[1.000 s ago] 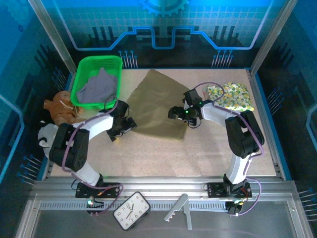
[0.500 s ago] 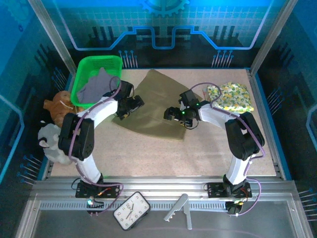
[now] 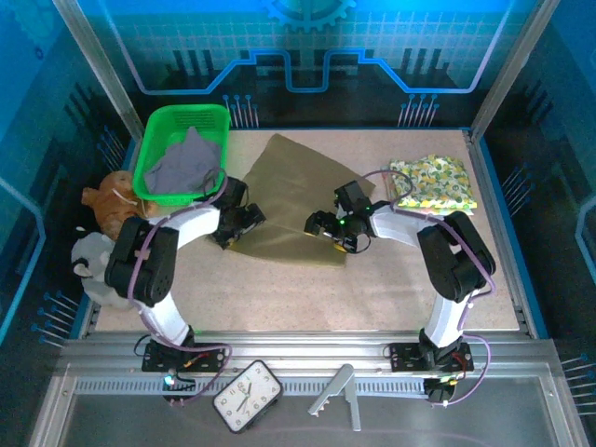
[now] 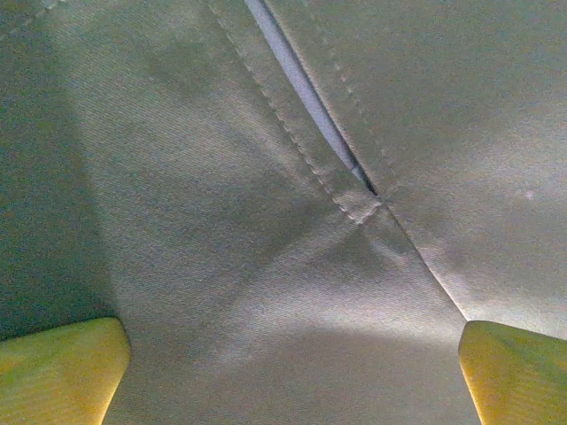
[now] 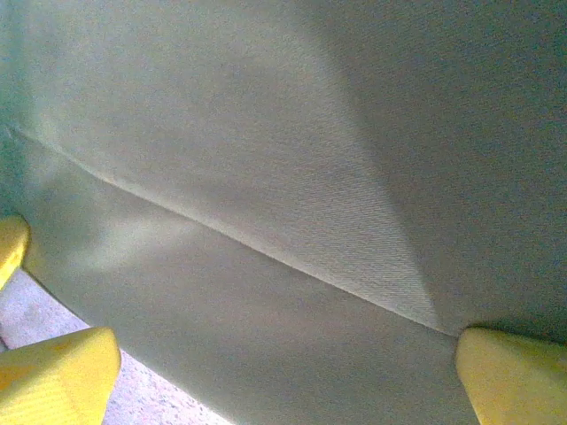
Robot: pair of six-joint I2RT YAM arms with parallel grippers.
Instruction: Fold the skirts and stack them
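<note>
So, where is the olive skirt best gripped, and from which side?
Probably its near hem, one corner per tool, from above. The olive skirt lies flat on the table, so only an edge can be pinched; the left tool and right tool hang open near it.

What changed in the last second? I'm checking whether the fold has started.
The left claw swung away over the olive skirt, then came partway back; the right claw crept left, toward the near edge. Nothing was taken hold of: both claws stay open. The floral skirt and the grey skirt in the green basket have not moved.
</note>
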